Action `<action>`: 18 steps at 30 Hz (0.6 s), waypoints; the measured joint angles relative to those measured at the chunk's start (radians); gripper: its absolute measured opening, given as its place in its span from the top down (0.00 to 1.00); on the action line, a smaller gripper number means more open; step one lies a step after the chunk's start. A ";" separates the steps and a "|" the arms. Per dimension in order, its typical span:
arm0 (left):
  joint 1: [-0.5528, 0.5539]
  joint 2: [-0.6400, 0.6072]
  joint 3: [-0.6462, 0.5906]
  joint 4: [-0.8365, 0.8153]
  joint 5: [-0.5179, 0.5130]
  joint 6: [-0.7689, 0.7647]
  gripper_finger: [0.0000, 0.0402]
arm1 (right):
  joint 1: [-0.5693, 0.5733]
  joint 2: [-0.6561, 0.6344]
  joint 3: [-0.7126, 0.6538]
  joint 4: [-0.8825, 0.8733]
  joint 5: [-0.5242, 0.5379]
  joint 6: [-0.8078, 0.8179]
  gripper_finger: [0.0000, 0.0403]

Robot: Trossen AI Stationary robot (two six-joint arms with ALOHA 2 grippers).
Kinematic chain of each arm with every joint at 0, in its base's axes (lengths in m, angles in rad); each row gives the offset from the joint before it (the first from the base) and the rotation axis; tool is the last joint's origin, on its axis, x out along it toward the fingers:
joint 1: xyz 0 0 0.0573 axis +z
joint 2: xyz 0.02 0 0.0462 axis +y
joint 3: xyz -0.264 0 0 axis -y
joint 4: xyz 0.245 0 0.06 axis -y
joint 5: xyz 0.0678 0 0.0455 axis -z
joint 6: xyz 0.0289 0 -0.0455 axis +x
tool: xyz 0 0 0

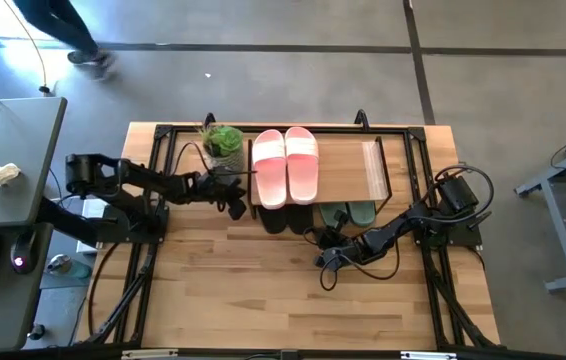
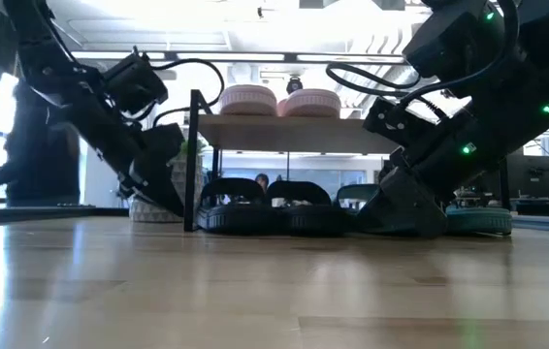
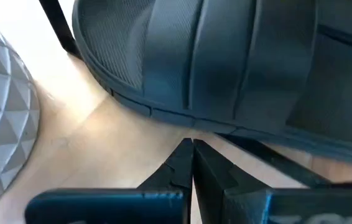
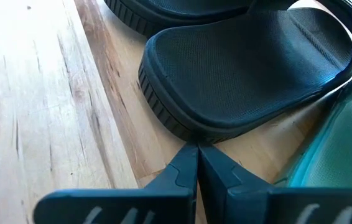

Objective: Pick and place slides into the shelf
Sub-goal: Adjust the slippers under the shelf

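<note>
The shelf stands at the table's far side, and the pink slides lie side by side on its plank top. Underneath it, the black slides and sage green slides rest on the table with their heels sticking out toward the near edge. My left gripper is shut, low at the left black slide's outer side. My right gripper is shut, low at the right black slide's heel, with a green slide beside it. My left gripper has its shut fingertips against the side rim of the left black slide's sole, coming at a slant from the table's left. The slide lies flat on the table. My right gripper has its shut fingertips against the heel rim of the right black slide, coming low from the near right. That slide lies flat on the table.
A grey faceted pot with a green plant stands just left of the shelf, close to my left gripper. A clear plastic piece lies on the plank's right end. The wooden table stretches toward the near edge. A person's legs show beyond the table.
</note>
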 joint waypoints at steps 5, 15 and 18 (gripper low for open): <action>0.001 0.036 0.000 0.079 -0.006 0.017 1.00 | 0.000 0.000 0.000 0.000 0.000 0.000 1.00; 0.000 0.083 0.000 0.144 -0.058 0.023 1.00 | 0.000 0.000 0.000 0.000 0.001 -0.008 1.00; 0.000 0.104 0.000 0.183 -0.080 0.021 1.00 | 0.000 0.000 0.000 0.002 0.001 -0.011 1.00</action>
